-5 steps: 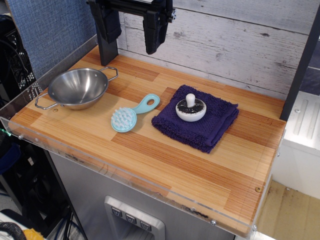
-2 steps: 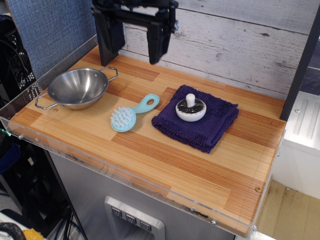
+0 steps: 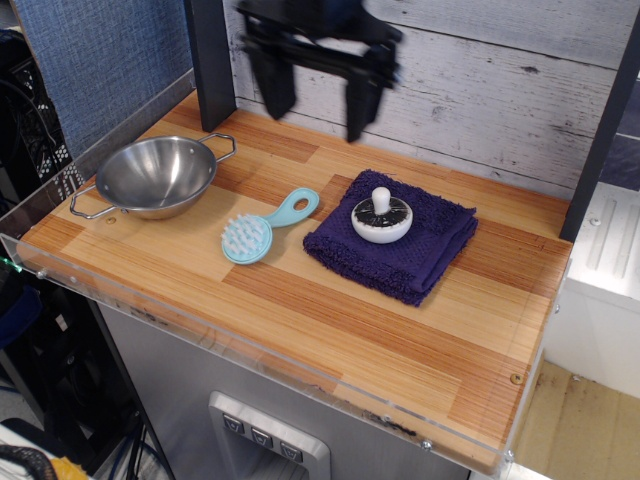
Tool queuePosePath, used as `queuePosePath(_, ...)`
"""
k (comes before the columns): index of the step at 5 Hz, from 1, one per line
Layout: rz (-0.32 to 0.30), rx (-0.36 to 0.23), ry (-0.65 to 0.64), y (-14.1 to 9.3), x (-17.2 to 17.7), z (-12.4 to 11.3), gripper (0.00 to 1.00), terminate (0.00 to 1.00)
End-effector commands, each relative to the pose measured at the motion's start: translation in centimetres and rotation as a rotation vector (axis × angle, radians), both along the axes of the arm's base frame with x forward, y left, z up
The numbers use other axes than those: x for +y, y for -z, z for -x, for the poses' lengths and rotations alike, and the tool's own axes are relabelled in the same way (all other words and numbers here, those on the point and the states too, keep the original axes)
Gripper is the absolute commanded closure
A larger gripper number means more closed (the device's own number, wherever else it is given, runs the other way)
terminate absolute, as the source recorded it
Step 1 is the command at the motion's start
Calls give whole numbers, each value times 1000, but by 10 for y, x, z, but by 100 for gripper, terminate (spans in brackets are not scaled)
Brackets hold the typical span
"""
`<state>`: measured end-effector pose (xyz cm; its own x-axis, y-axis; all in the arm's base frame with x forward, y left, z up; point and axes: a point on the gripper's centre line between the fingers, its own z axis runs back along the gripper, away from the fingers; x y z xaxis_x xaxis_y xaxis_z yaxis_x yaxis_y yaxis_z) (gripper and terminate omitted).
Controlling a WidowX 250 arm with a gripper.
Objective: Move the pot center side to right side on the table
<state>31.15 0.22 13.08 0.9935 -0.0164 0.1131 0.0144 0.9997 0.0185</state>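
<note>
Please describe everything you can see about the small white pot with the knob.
The pot is small, round and bowl-shaped, with a white body, a dark speckled top and a white knob standing in its middle. It looks like ceramic or plastic. It sits upright on a folded dark purple cloth, near the middle of the table. Only the cloth touches it.

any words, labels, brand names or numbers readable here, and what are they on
None can be read.
The pot, purple cloth, steel bowl and blue brush carry no print.
The three grey buttons below the table show marks too small to read.
</note>
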Motion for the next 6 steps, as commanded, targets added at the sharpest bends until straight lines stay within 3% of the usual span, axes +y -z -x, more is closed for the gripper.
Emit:
queuePosePath(1,-65,-16,17,28,-13,-35,0,0)
queuePosePath(3,-84,40,4,62,-9,-52,0,0)
queuePosePath(6,13,122,-33,84,-22,-41,0,0)
